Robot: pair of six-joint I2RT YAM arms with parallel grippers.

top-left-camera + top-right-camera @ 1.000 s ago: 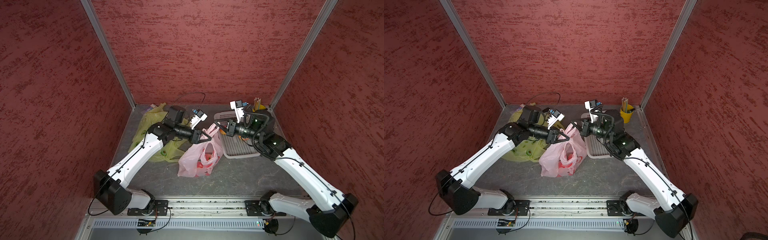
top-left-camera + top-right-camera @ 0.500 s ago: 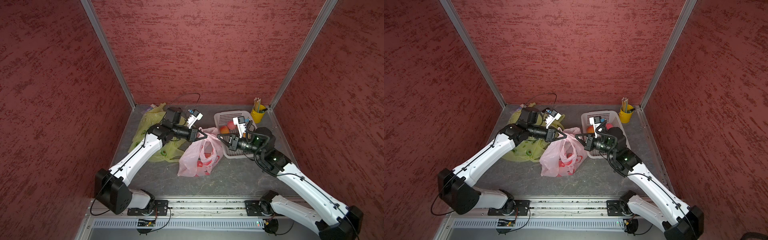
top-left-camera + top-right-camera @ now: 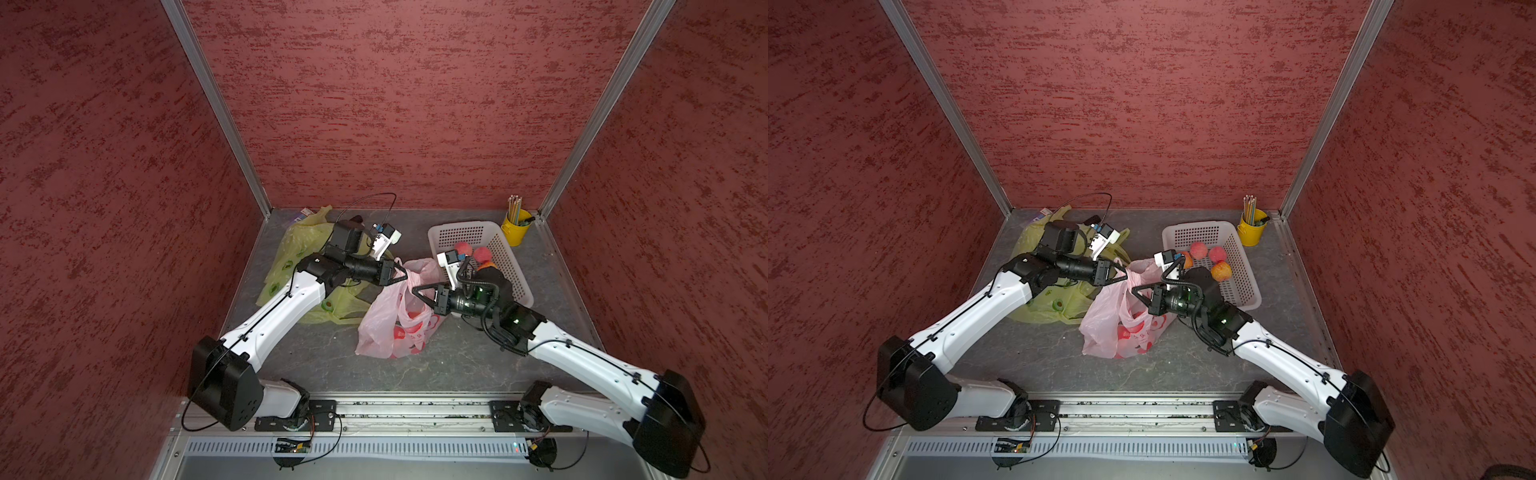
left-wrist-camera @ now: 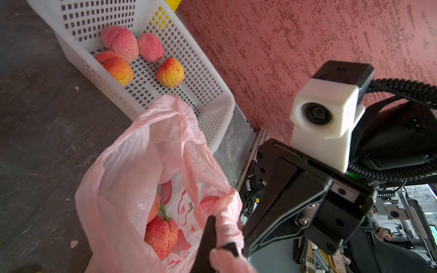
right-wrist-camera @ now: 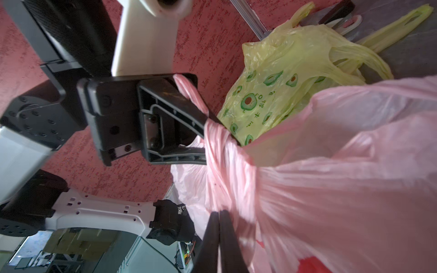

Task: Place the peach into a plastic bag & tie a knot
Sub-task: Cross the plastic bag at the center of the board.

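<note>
The pink plastic bag stands on the grey floor with its mouth gathered between both arms. A red peach lies inside it. My left gripper is shut on a twisted handle of the bag. My right gripper is shut too, pinching the pink film just below, with the strand taut between the two. A second handle stands free. Several more peaches lie in the white basket.
A crumpled yellow-green bag lies behind my left arm near the back left corner. A yellow cup of pencils stands in the back right corner. The basket sits directly behind my right wrist.
The right gripper has come down from above the basket to the bag's side, pulling the pink film with it. The left gripper has closed on the handle.
</note>
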